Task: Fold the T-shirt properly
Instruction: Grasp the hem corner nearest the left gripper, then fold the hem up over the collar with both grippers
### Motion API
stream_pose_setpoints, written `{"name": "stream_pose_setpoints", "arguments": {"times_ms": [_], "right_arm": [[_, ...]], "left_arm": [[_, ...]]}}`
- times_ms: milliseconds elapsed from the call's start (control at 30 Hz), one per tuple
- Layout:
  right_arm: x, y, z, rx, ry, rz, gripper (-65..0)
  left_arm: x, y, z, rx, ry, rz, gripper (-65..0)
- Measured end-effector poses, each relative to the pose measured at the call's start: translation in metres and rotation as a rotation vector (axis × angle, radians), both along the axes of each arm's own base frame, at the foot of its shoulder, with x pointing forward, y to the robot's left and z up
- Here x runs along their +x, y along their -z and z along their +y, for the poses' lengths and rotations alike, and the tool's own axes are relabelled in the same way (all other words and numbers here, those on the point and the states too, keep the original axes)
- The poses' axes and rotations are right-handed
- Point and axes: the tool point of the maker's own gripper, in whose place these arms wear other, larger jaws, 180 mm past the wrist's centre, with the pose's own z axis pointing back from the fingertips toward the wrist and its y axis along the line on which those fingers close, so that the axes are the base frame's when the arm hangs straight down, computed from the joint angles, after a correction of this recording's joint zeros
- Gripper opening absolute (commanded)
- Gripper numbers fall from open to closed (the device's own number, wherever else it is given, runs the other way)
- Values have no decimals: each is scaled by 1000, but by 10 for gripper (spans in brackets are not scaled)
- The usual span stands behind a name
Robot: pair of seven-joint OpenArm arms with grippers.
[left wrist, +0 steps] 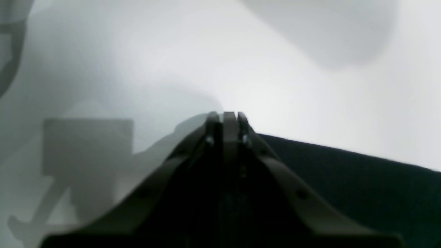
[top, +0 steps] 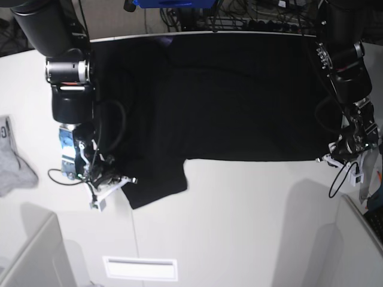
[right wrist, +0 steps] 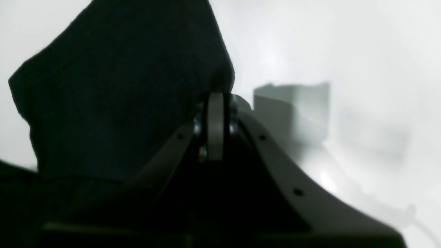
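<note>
The black T-shirt lies spread flat on the white table, plain side up, with one sleeve sticking out toward the front. My right gripper is at the sleeve's left edge. In the right wrist view its fingers are shut with the black sleeve cloth bunched at their tips. My left gripper sits at the shirt's front right corner. In the left wrist view its fingers are shut at the edge of the black cloth.
A small grey cloth lies at the table's left edge. A white label sits near the front edge. Cables and a blue object are behind the table. A black cable hangs by the left gripper.
</note>
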Motion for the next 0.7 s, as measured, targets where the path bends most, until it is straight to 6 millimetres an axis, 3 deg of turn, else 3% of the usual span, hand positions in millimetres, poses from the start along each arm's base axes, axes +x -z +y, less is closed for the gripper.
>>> {"name": "stream_pose_setpoints", "arguments": {"times_ms": [300, 433, 500, 567, 700], "right_arm": [[-10, -10, 4, -24, -29, -62, -650], [-1, -38, 6, -35, -42, -156, -650], [3, -49, 7, -36, -45, -196, -650], [-3, -49, 8, -39, -50, -204, -650], [-27, -44, 7, -57, -75, -173, -650]], "left_arm": [[-1, -11, -4, 48, 45, 12, -650], [-7, -20, -9, 64, 78, 59, -650], [-2, -35, -8, 97, 92, 25, -650], [-2, -47, -9, 129, 110, -4, -650], [-21, -55, -23, 81, 134, -20, -650]]}}
